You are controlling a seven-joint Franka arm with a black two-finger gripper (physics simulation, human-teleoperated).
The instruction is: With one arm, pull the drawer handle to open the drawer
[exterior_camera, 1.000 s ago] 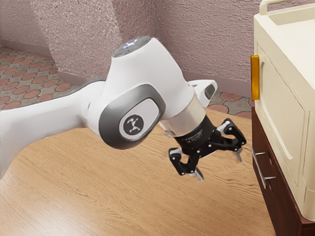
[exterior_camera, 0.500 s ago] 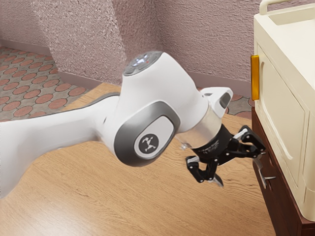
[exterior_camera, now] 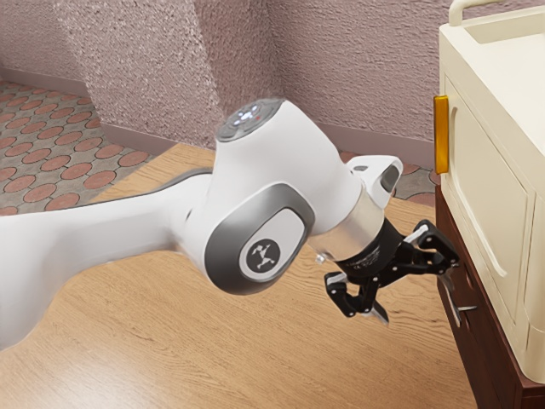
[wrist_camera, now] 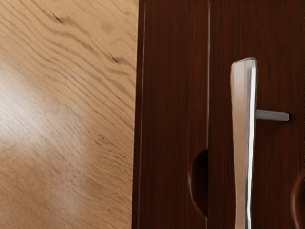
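The black gripper (exterior_camera: pixel 414 298) is open in the exterior view, its two fingers wide apart with nothing between them. Its farther finger overlaps the upper part of the silver drawer handle (exterior_camera: pixel 461 312) in that view; whether they touch I cannot tell. The handle is on the dark brown drawer front (exterior_camera: pixel 484 347), under the cream cabinet body. In the wrist view the long metal handle (wrist_camera: pixel 244 143) stands off the dark wood front (wrist_camera: pixel 174 95) on a short post. The drawer looks closed.
A light wood table surface (exterior_camera: pixel 213 341) lies below the arm and reaches the cabinet's base. The cream cabinet (exterior_camera: pixel 490 187) rises at the exterior view's right, with a yellow handle (exterior_camera: pixel 441 135) on its upper part. A textured wall stands behind.
My gripper has moved toward the exterior view's right and slightly down, closer to the drawer handle, with little movement in the last half second. The drawer has not visibly moved.
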